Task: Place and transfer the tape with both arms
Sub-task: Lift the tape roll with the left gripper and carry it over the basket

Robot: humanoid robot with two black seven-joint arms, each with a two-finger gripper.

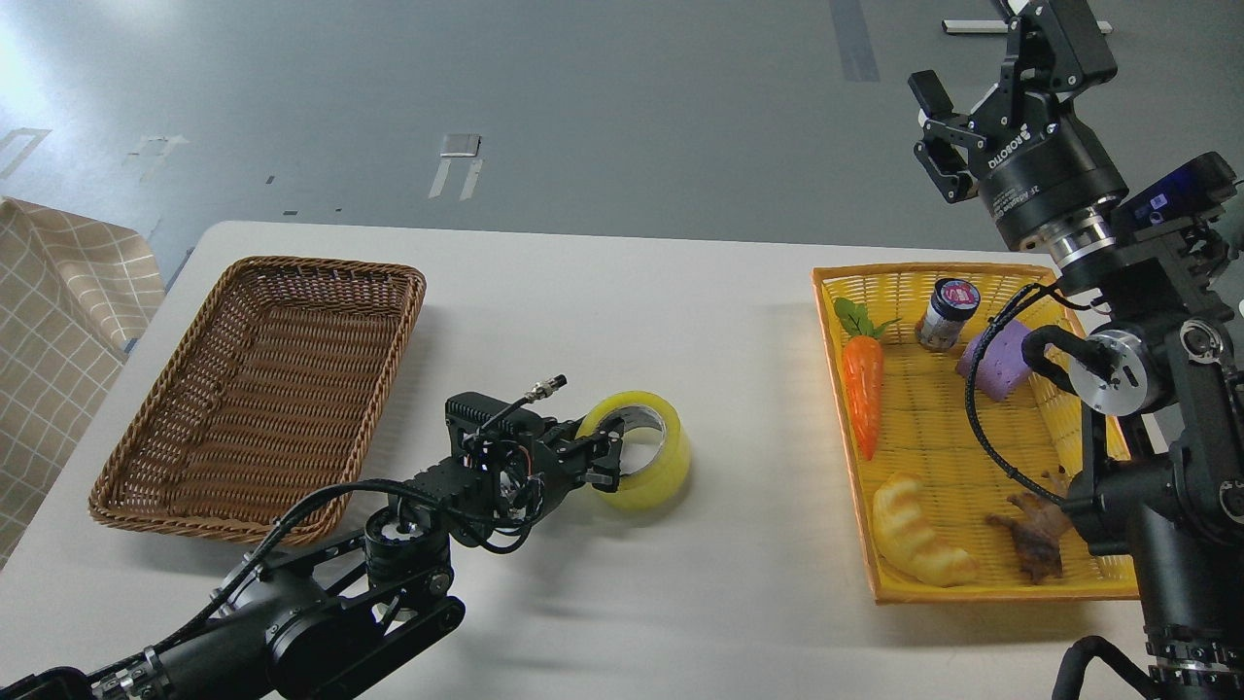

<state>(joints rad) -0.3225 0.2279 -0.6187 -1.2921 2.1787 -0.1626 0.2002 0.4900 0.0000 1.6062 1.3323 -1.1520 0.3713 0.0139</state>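
Observation:
The yellow tape roll [649,459] lies on the white table [603,301] near the middle, its grey-white core facing up and left. My left gripper [604,457] reaches in from the lower left. Its two fingers straddle the roll's left wall, one inside the core and one outside, closed on it. My right gripper [931,136] is held high at the upper right, above the far corner of the yellow basket [834,389]. It is open and empty, well away from the tape.
A brown wicker basket [175,418] stands at the left. The yellow basket at the right holds a toy carrot [863,389], a small jar [945,313], a purple block [996,362], a pale croissant toy [918,544] and a brown figure [1030,535].

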